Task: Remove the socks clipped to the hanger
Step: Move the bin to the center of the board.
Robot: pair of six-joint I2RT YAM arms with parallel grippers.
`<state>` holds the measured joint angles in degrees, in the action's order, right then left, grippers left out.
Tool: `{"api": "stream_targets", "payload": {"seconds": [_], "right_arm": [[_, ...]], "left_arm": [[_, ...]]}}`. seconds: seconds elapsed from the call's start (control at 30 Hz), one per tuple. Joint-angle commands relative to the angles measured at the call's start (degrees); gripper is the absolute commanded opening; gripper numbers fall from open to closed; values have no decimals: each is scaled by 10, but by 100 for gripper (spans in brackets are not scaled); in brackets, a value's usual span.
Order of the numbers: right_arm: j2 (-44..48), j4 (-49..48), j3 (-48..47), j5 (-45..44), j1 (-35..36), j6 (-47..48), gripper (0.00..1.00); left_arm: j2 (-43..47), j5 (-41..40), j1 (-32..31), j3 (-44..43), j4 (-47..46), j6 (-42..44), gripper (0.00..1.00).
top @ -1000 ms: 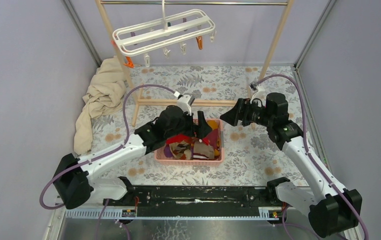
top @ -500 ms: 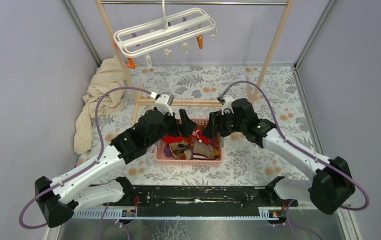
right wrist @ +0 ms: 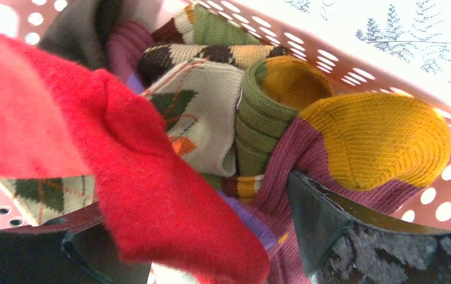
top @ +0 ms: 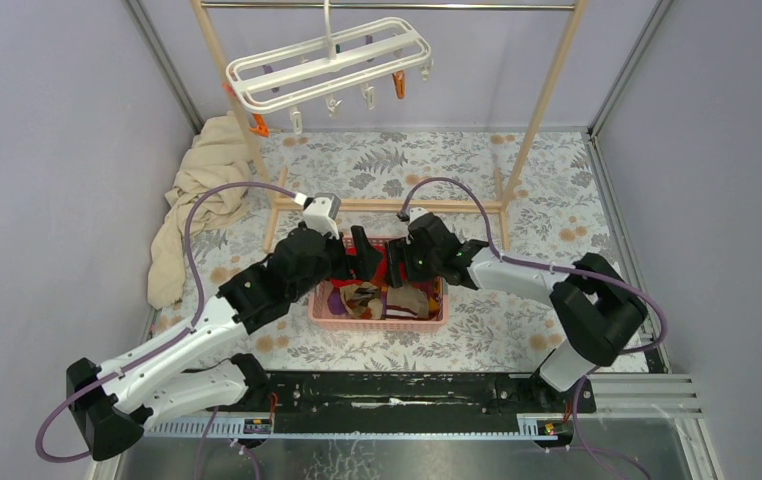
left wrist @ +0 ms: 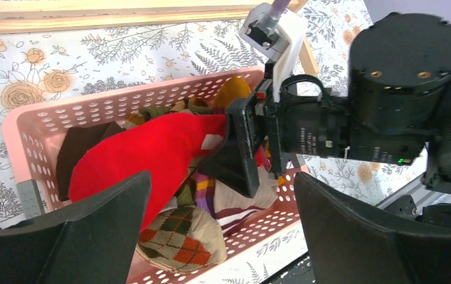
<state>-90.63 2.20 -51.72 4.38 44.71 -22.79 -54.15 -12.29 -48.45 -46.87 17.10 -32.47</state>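
Right gripper (top: pixel 394 266) moved into basket (top: pixel 377 322) | jaws wide, red sock (left wrist: pixel 152 148) lying between | left gripper (left wrist: pixel 218 186) wide open, empty

Top view: bright, even, diffuse light fr. above; only soft, faint shadows on the surface (top: pixel 557 180), no glare. Sharp throughout, slight wide-angle bend at edges. Left wrist view: well lit, mid-frame crisp; left tool (left wrist: pixel 222 198) fingers near lens, dark & soft-edged. Right wrist view: v. close, red sock (right wrist: pixel 152 201) blurred in foreground, basket (right wrist: pixel 400 89) rim washed out upper right.
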Motion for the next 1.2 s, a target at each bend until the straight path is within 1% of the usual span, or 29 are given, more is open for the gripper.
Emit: {"api": "stream_targets", "payload": {"seconds": [0.0,0.2,0.37,0.5,0.9,1.17], "right_arm": [[-31,-55,-12,-57,6,-20,81],[-89,-56,-25,-82,5,-32,83],[-110,-60,-30,-107,3,-42,85],[-113,-68,-27,-105,-9,-50,87],[-102,-84,-10,-83,-67,-52,88],[-91,-88,0,-75,-76,-50,88]], "left_arm": [[15,-29,1,6,3,-1,98],[9,-27,6,10,1,0,98],[12,-28,12,15,3,0,98],[23,-23,17,19,4,-4,98],[27,-22,22,24,9,-6,98],[22,-17,23,28,2,-8,98]]}}
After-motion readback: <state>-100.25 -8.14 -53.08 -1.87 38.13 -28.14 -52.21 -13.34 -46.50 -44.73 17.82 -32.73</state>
